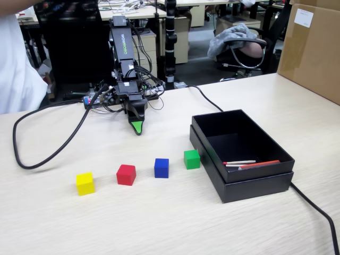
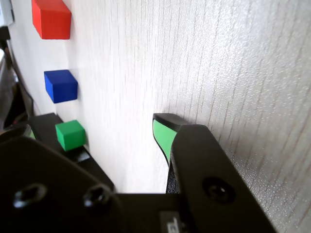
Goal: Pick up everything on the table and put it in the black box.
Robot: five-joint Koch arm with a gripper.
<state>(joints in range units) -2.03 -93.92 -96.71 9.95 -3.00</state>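
Note:
Four cubes sit in a row on the table [image 1: 159,223]: yellow [image 1: 85,183], red [image 1: 126,175], blue [image 1: 161,168] and green [image 1: 192,159]. The green one lies right beside the black box [image 1: 241,178]. My gripper [image 1: 137,127] hangs tip-down just above the table behind the row, well apart from every cube. The wrist view shows my gripper [image 2: 97,130] open, with bare table between its green-padded fingers [image 2: 161,136] and nothing held. That view also shows the red cube [image 2: 51,19], blue cube [image 2: 60,86], green cube [image 2: 70,135] and a corner of the black box [image 2: 46,124]; the yellow cube is outside it.
Thin red and white sticks [image 1: 249,163] lie inside the black box. A brown cardboard box [image 1: 313,48] stands at the back right. One black cable [image 1: 48,154] loops across the table on the left, and another [image 1: 313,207] runs past the box on the right.

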